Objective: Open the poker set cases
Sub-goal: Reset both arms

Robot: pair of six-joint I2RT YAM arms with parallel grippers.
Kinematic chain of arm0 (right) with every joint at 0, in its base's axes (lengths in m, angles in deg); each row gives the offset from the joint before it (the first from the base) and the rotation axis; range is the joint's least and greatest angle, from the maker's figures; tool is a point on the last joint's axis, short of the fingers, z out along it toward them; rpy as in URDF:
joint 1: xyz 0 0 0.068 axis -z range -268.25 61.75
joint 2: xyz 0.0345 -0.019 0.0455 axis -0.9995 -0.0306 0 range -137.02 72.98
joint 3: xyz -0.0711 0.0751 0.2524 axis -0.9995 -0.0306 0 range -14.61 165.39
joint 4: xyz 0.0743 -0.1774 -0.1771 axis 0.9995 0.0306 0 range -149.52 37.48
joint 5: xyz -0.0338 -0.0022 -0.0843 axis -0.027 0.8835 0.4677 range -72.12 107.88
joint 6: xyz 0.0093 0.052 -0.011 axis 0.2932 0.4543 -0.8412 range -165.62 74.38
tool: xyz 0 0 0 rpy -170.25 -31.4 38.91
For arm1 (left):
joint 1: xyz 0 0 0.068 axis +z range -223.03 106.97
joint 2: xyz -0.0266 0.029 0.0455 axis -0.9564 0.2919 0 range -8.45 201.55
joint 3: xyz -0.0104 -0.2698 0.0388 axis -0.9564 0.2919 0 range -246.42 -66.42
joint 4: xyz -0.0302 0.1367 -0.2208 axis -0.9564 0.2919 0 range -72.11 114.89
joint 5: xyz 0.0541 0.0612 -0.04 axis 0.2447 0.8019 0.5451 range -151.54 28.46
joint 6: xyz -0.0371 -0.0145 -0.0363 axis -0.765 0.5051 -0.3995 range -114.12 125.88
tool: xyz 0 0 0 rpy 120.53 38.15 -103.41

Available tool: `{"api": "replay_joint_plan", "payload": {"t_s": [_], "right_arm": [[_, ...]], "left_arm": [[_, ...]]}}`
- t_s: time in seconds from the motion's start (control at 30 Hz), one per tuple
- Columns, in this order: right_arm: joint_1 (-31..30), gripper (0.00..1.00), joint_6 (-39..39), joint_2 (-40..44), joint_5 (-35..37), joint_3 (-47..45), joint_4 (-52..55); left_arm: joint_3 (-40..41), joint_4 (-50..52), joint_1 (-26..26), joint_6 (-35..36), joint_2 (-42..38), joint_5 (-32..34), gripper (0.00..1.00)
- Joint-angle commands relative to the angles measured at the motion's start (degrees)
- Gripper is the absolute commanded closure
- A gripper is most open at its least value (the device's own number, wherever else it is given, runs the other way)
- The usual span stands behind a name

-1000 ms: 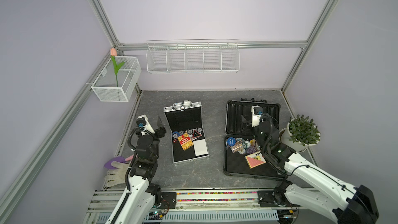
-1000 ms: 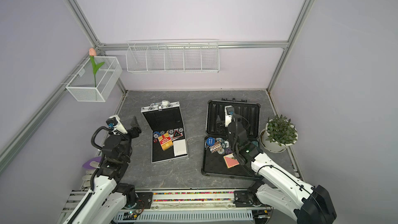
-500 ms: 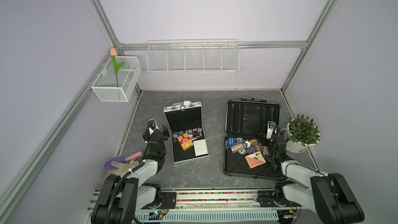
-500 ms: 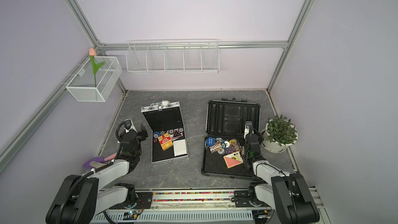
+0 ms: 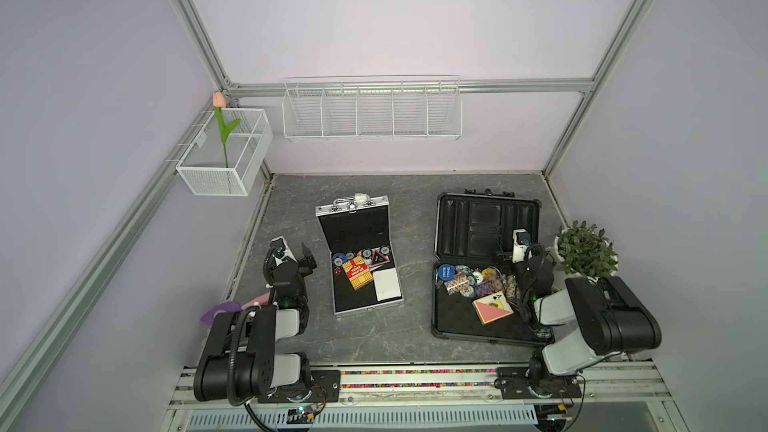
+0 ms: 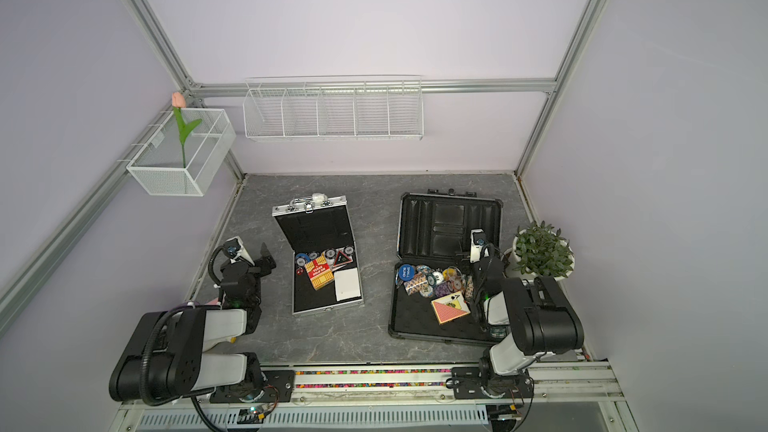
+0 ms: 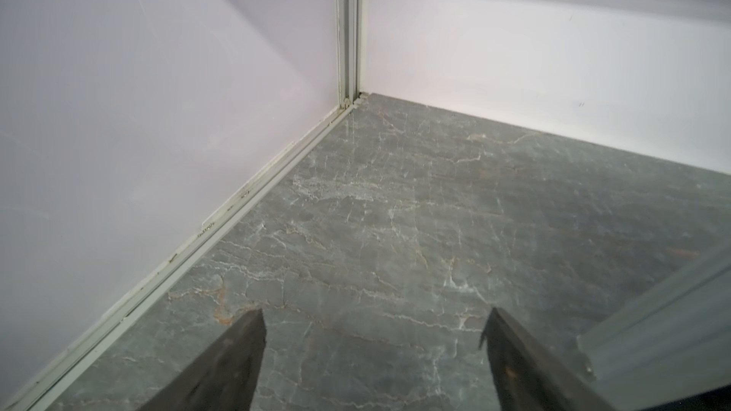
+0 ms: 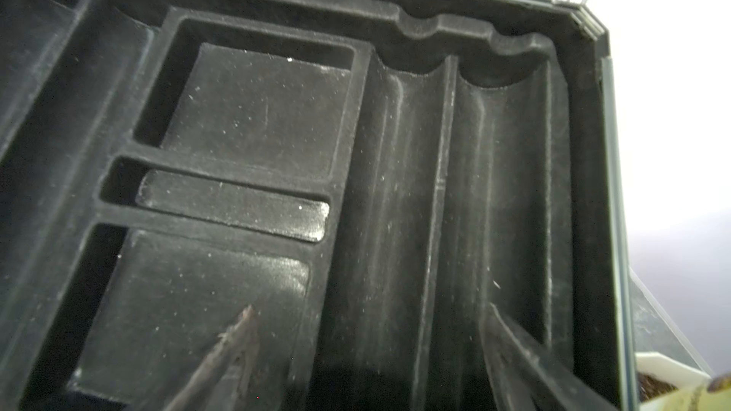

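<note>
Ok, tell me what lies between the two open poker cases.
Nothing: between the silver case and the dark grey case only bare marbled tabletop shows, in both top views.

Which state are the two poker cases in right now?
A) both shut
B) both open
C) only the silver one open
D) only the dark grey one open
B: the silver case and the dark grey case each have the lid swung up, with the inside of the base exposed in both top views.
</note>
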Motion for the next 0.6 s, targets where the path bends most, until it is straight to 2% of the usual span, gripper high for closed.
{"api": "replay_joint_plan", "payload": {"t_s": [0.0,0.1,0.2,0.27,0.33,0.57], "right_arm": [[0.5,0.05,1.7,0.3,3.4,0.3,-1.9],[0.6,0.00,3.9,1.4,8.4,4.5,7.6],[1.0,0.07,5.9,1.8,11.5,8.8,16.1],[1.2,0.11,6.0,1.7,11.3,8.7,15.7],[1.2,0.11,6.1,1.9,11.3,8.7,16.0],[1.3,0.12,5.8,1.8,11.1,8.6,15.6]], "left_arm": [[-1.4,-6.7,0.4,-1.3,3.7,-3.2,0.11],[-4.1,-8.0,0.4,-0.5,7.2,-4.2,0.09],[-7.8,0.3,0.3,-1.9,5.9,-1.8,0.06],[-12.0,9.8,-0.1,-0.9,5.1,-2.4,0.03],[-13.5,10.1,-0.9,1.5,6.6,-2.7,0.00],[-13.8,11.5,-1.0,1.0,6.2,-2.6,0.01]]}}
